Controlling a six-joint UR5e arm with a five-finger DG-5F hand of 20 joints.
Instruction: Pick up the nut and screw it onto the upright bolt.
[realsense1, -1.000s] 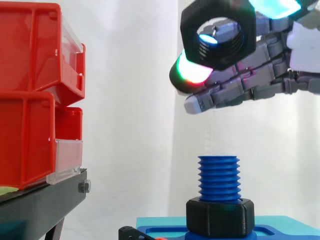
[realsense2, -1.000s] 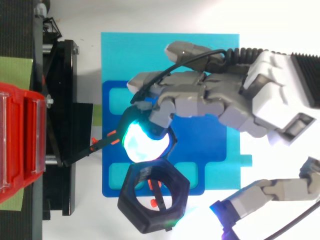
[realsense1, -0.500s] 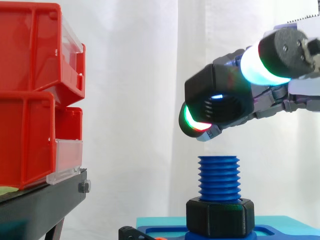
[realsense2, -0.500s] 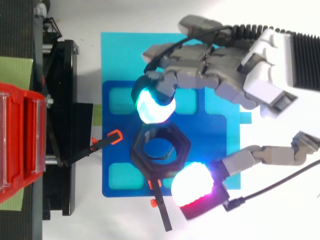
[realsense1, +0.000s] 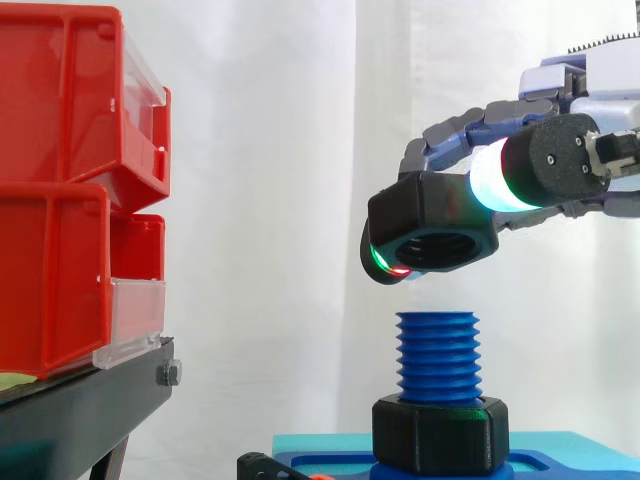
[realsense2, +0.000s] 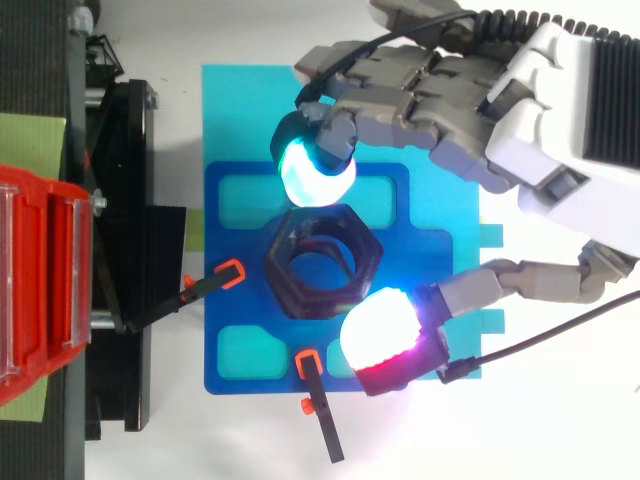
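Note:
A black hexagonal nut (realsense1: 432, 226) (realsense2: 322, 262) hangs in the air, pinched between the glowing fingertips (realsense2: 315, 172) and thumb of my hand (realsense1: 570, 140) (realsense2: 500, 110). Its hole faces nearly downward, tilted a little. Directly below it, with a small gap, stands the blue threaded bolt (realsense1: 437, 355), upright on a blue fixture plate (realsense2: 225, 350). Another black nut (realsense1: 441, 434) sits around the bolt's base. From above, the held nut covers the bolt.
Red bins (realsense1: 70, 190) (realsense2: 40, 285) on a black stand (realsense1: 80, 410) rise at the left. The fixture plate lies on a cyan base (realsense2: 240, 100). Orange-tipped black clamps (realsense2: 215, 280) (realsense2: 315, 400) sit at the plate's left and lower edges.
The hand has come down and turned the nut from facing sideways to facing down. The nut has shifted over the bolt's top.

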